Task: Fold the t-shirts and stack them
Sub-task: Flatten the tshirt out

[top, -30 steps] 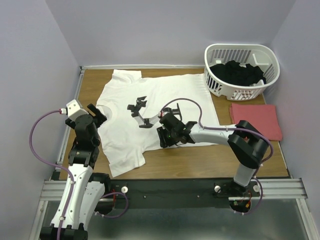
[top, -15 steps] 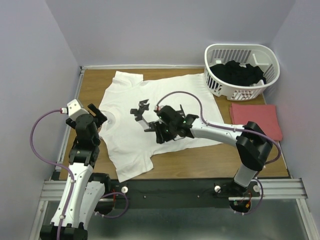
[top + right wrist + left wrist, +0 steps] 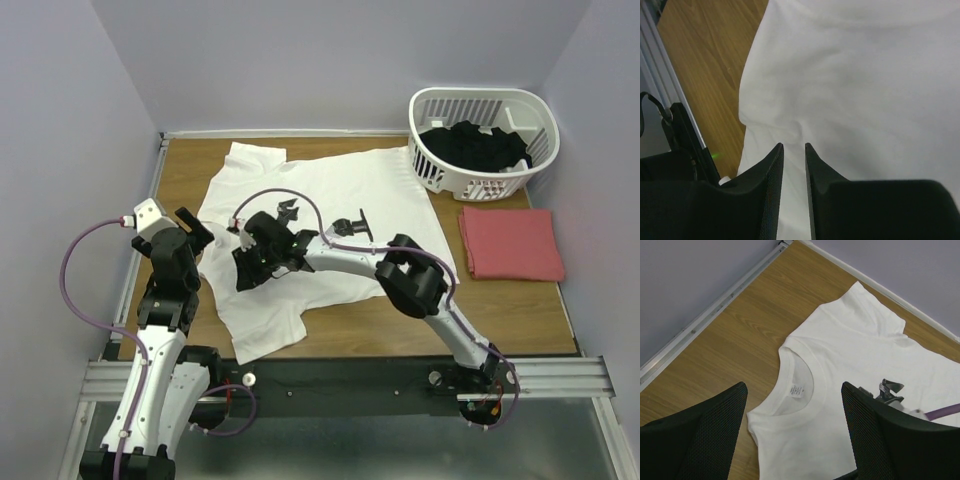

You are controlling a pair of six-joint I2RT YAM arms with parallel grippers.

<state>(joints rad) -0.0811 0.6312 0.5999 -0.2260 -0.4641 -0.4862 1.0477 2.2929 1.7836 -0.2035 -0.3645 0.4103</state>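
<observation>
A large white t-shirt (image 3: 330, 195) lies spread on the wooden table, its collar (image 3: 805, 365) toward the left arm. My right gripper (image 3: 243, 275) has reached far left across it and sits low on the shirt's left part. In the right wrist view the right gripper (image 3: 792, 146) has its jaws drawn narrow, with nothing between them. My left gripper (image 3: 200, 232) hovers just left of the collar; the left gripper (image 3: 794, 387) stands wide open and empty above the white t-shirt (image 3: 855, 335). A salmon-red t-shirt (image 3: 510, 243) lies folded at the right.
A white slatted basket (image 3: 440, 170) holding dark clothes stands at the back right corner. Bare wood of the table (image 3: 180, 170) shows left of the shirt, bounded by a metal rail (image 3: 715, 312) and purple walls. The right arm (image 3: 410, 275) stretches across the shirt's lower half.
The right arm has swept left across the white shirt, from its middle to its left side, and its jaws have narrowed. The left arm has stayed still.
</observation>
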